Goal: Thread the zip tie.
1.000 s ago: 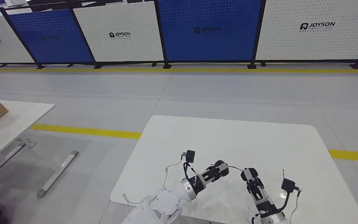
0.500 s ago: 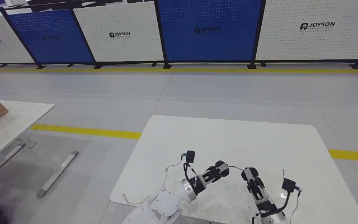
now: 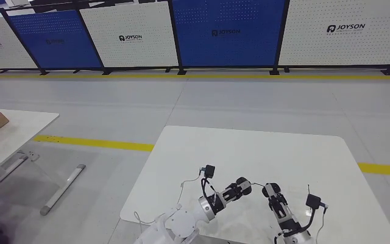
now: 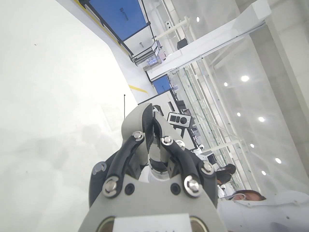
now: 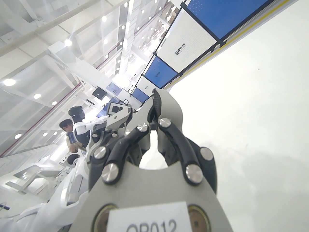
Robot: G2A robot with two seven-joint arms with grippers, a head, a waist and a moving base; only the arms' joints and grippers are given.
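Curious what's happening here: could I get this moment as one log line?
left gripper shut | right gripper shut | zip tie held between them | over table

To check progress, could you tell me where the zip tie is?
In the top view, the zip tie spans the gap between the left gripper and right gripper, near the table's robot-side edge.

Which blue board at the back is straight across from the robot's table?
The wide blue board in the middle, directly beyond the white table. The other blue board stands off to one side, at a slant.
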